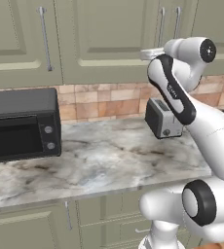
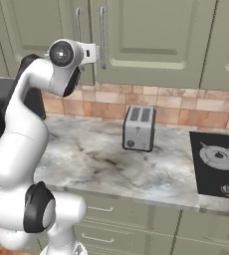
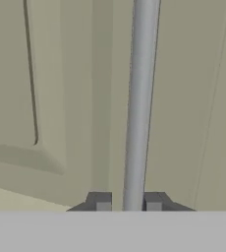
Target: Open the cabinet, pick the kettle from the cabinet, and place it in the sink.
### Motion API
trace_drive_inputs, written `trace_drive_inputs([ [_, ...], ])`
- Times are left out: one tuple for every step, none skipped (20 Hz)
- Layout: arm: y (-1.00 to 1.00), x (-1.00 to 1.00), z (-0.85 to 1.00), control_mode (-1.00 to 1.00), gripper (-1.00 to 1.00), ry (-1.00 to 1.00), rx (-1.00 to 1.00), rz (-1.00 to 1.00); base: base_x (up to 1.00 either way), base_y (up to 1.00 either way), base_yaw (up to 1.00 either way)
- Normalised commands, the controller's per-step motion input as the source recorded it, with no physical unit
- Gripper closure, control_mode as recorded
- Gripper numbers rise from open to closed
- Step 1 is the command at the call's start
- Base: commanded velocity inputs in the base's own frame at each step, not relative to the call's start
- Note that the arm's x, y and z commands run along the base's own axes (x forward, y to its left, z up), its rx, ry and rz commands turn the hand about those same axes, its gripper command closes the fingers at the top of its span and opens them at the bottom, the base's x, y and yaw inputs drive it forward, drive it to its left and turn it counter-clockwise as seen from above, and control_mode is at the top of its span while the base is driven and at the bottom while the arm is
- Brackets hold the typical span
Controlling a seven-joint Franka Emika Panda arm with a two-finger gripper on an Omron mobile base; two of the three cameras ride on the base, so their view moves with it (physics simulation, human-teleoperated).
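Against the cabinet [image 3: 61, 98], the hand [image 3: 128, 202] spreads around a smooth round silver bar handle [image 3: 139, 98].

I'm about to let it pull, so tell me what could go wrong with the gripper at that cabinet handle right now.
The gripper straddles the silver handle near its lower end, with its tips barely past the bar; closing that shallowly, it could slip off when pulling. The cabinet door is shut, and pulling low on the handle may twist the grip. The swinging arm could also knock the toaster below.
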Motion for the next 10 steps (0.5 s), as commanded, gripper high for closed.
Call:
trace_drive_inputs([
  [0.31,-0.34,0.12,-1.0,1.0,0.02,-0.04,-0.01,0.0,0.0,0.0],
  [0.31,-0.34,0.11,-1.0,1.0,0.03,-0.04,-0.02,0.0,0.0,0.0],
  [0.31,-0.35,0.11,-1.0,1.0,0.02,-0.04,-0.03,0.0,0.0,0.0],
  [0.31,-0.35,0.1,-1.0,1.0,0.03,-0.04,-0.03,0.0,0.0,0.0],
  [0.31,-0.36,0.08,-1.0,1.0,0.01,-0.05,-0.04,0.0,0.0,0.0],
  [0.33,-0.37,0.07,-1.0,1.0,0.0,-0.06,-0.04,0.0,0.0,0.0],
  [0.34,-0.38,0.05,-1.0,1.0,0.0,-0.07,-0.05,0.0,0.0,0.0],
  [0.35,-0.39,0.05,-1.0,1.0,0.0,-0.07,-0.07,0.0,0.0,0.0],
  [0.37,-0.39,0.04,-1.0,1.0,0.0,-0.08,-0.08,0.0,0.0,0.0],
  [0.39,-0.39,0.04,-1.0,1.0,0.0,-0.08,-0.09,0.0,0.0,0.0],
])
